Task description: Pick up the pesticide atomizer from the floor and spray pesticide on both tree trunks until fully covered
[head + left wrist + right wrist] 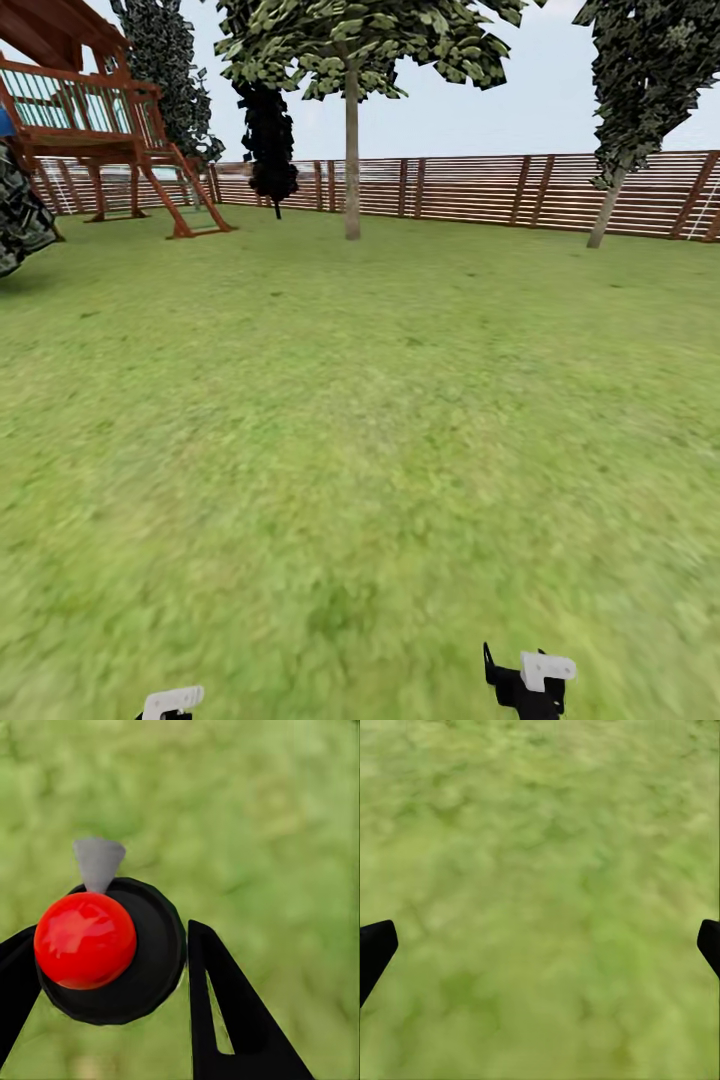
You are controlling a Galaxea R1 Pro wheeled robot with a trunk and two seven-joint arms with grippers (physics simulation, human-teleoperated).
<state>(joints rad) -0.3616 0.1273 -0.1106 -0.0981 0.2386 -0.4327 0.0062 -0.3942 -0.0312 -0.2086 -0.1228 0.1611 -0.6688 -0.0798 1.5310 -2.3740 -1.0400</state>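
Observation:
My left gripper (pixel 112 931) is shut on the pesticide atomizer (pixel 142 967), its black fingers (pixel 225 1020) on either side of the round black body. The atomizer has a red ball top and a grey cone nozzle (pixel 98 861), and blurred grass lies beyond it. My right gripper (pixel 540 937) is open over bare lawn, holding nothing. Both wrists show at the bottom edge of the head view, the left wrist (pixel 172 702) and the right wrist (pixel 530 680). Far ahead by the fence stands a tree with a straight pale trunk (pixel 352 170).
Open green lawn (pixel 360 450) stretches to a brown slat fence (pixel 480 188). A wooden play tower with a ladder (pixel 110 130) stands at the far left. Dark-leaved trees rise at the back (pixel 270 150), and another with a leaning trunk (pixel 606 212) stands at the far right.

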